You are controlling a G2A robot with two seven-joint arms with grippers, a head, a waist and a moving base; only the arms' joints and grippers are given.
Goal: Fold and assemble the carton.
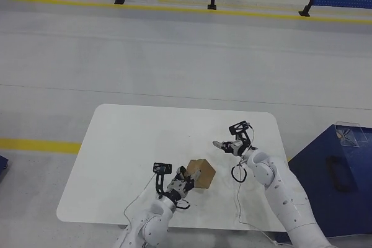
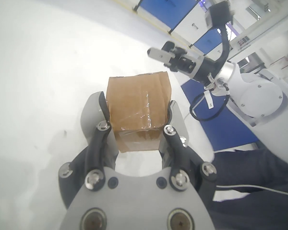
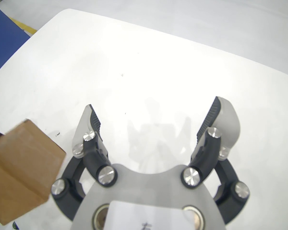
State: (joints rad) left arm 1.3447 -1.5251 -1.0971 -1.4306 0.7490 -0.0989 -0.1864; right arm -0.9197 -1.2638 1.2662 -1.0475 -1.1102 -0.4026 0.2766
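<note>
- Left gripper (image 2: 138,105) sits closest to its own wrist camera. Its two grey fingers (image 2: 92,113) are drawn in against opposite sides of a small brown cardboard carton (image 2: 136,89), clamping it between the black pads.
- Seen from that wrist, the carton has a closed box shape, and a crinkled strip of clear tape (image 2: 144,113) runs across the face turned to the camera.
- From the top view the carton (image 1: 201,173) is near the robot-side edge of the white rounded-corner table (image 1: 130,149), roughly midway along that edge. The left gripper (image 1: 183,181) meets it from the robot's side.
- The box is held above the tabletop.
- Right gripper (image 3: 153,108) hangs over bare tabletop (image 3: 134,60). Its fingers are spread wide with nothing between them, and its shadow falls on the surface beneath.
- From the top view the right gripper (image 1: 226,146) is farther from the robot than the carton and off to its right, near it but apart.
- From the left wrist view the right gripper (image 2: 158,53) is beyond the box and not touching it.
- From the right wrist view, a corner and plain brown faces of the carton (image 3: 21,163) can be seen.
- Beside the table on the robot's right stands a dark blue box (image 1: 341,180).
- On the grey floor at the robot's left runs a yellow stripe (image 1: 31,146).
</note>
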